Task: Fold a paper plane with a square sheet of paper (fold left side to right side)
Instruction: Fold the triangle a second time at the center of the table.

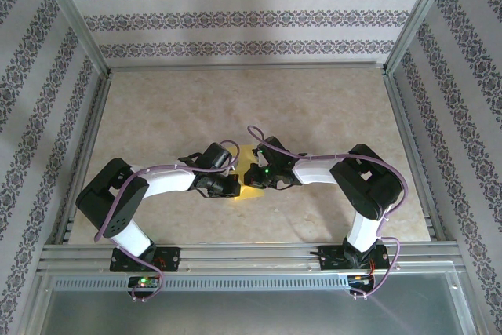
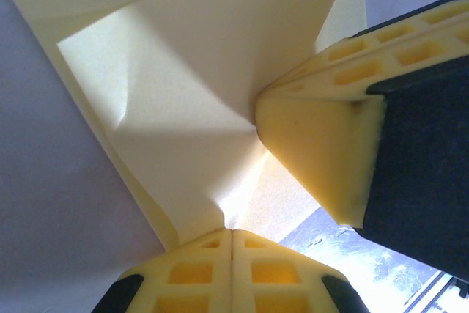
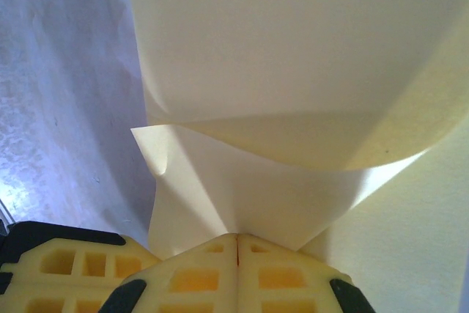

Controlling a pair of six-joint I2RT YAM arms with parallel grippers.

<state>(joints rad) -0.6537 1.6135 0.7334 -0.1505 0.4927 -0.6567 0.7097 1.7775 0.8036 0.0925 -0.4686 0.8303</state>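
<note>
yellow square sheet of paper point(image 1: 249, 170) is at the middle of the table point(image 1: 235, 100), wedged between the two wrists and mostly covered by them in the top view.
left gripper point(image 2: 231, 234): jaws together, clamped on the sheet. the paper narrows to a point right at the shut seam.
right gripper point(image 3: 237, 238): same, jaws tight on the sheet, with layers fanning out from the pinch.
grippers are just beside each other, left coming in from the left, right from the right.
paper is creased and bowed, not flat. right wrist view has a curved flap over a lower layer.
the yellow strip in the top view runs roughly near-to-far. true long axis and pointing direction: cannot tell, too much is hidden.
</note>
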